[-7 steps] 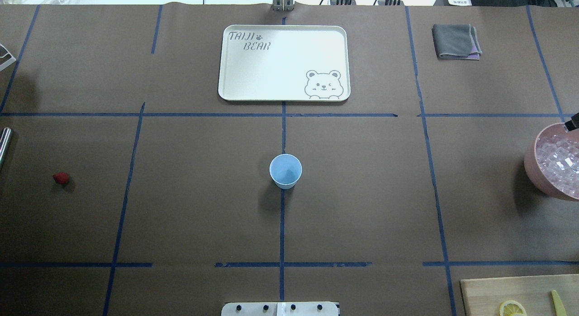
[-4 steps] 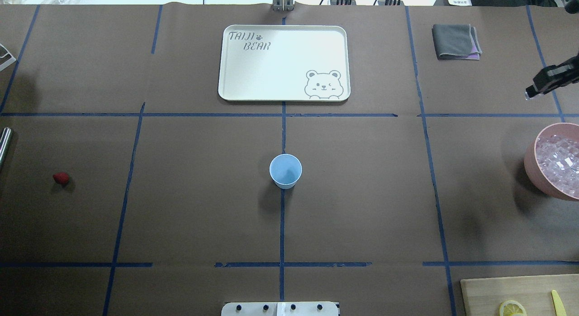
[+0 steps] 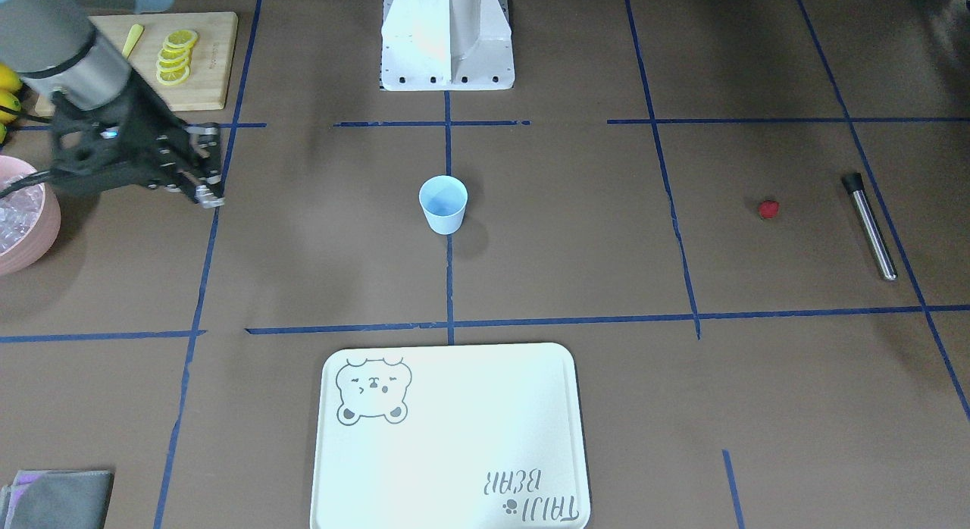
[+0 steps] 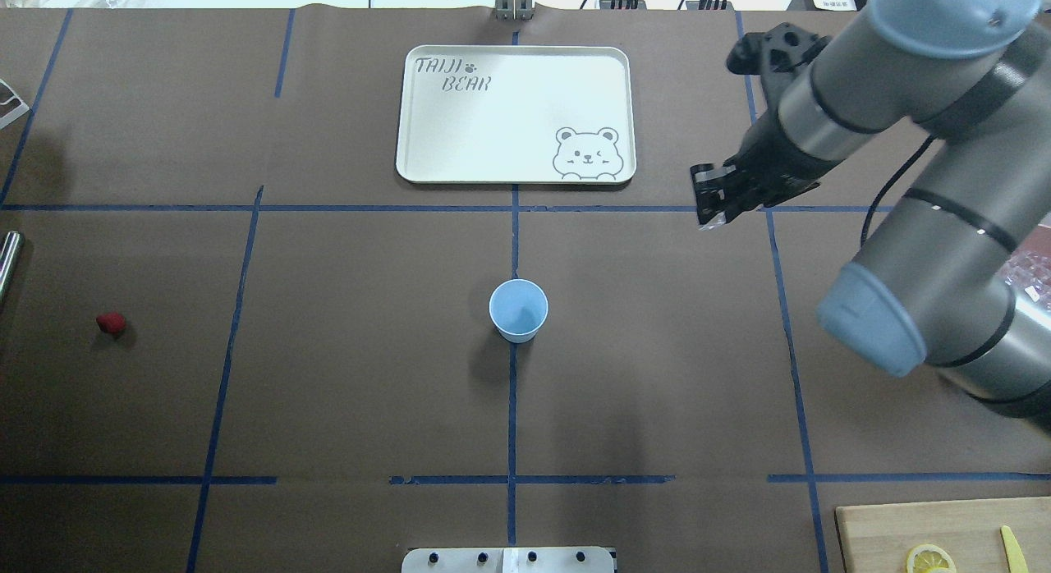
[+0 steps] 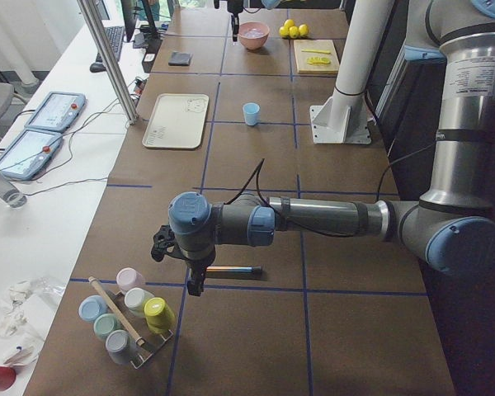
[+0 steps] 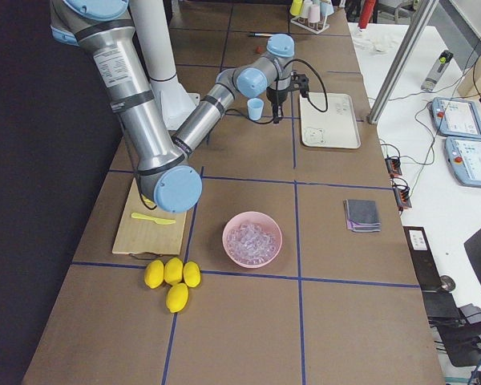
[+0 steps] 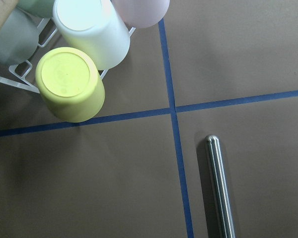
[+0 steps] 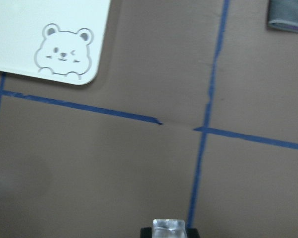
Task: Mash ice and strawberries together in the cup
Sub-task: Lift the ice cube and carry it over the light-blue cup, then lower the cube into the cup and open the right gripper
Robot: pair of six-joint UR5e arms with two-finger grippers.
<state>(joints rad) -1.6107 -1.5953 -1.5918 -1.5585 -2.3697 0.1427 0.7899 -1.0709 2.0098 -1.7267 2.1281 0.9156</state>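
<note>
The pale-blue cup (image 4: 518, 309) stands upright and empty at the table's middle; it also shows in the front view (image 3: 442, 203). My right gripper (image 4: 709, 205) is shut on a clear ice cube (image 8: 169, 228) and hangs above the table, right of and beyond the cup, near the tray's corner. More ice (image 6: 252, 238) fills the pink bowl (image 3: 23, 252). The red strawberry (image 4: 110, 323) lies alone far left. My left gripper (image 5: 194, 286) hangs over a metal rod (image 7: 219, 188); I cannot tell whether it is open.
A white bear tray (image 4: 517, 113) lies beyond the cup. A grey cloth (image 3: 57, 499) is at the far right corner. A cutting board (image 3: 201, 67) holds lemon slices, with whole lemons (image 6: 172, 277) beside it. A rack of upturned cups (image 7: 72, 84) stands near the rod.
My right arm has swung in from the right edge, away from the pink bowl, leftward to near the tray's corner. The cup and the strawberry have not moved.
</note>
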